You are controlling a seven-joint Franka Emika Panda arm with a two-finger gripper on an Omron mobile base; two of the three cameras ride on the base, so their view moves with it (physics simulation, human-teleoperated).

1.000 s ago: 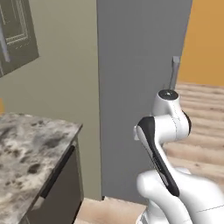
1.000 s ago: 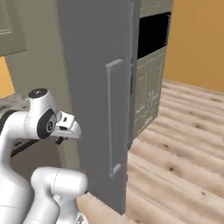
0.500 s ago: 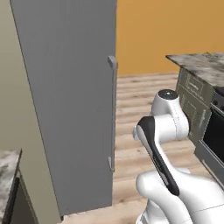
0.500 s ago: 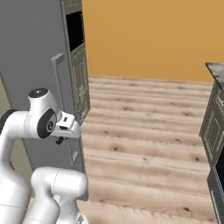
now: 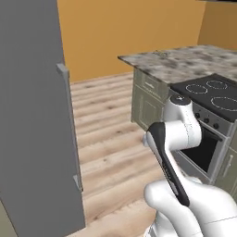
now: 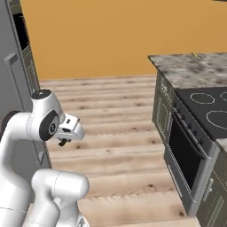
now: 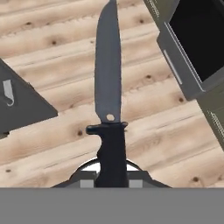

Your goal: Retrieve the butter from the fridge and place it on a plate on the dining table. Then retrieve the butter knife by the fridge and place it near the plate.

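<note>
Over wooden floor (image 7: 52, 65), the pincer (image 7: 111, 178) apparently pinches the butter knife (image 7: 108, 87).

Plank wood floor (image 5: 111, 139) runs to an orange wall (image 6: 97, 35); an olive-green oven (image 6: 188, 166) stands at right.

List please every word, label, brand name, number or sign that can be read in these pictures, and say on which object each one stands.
None: no readable text in any view.
The butter knife shows a pale rivet, no brand.
The cooktop carries white ring outlines, no numbers.
The oven knobs are too small to tell any marks.
</note>
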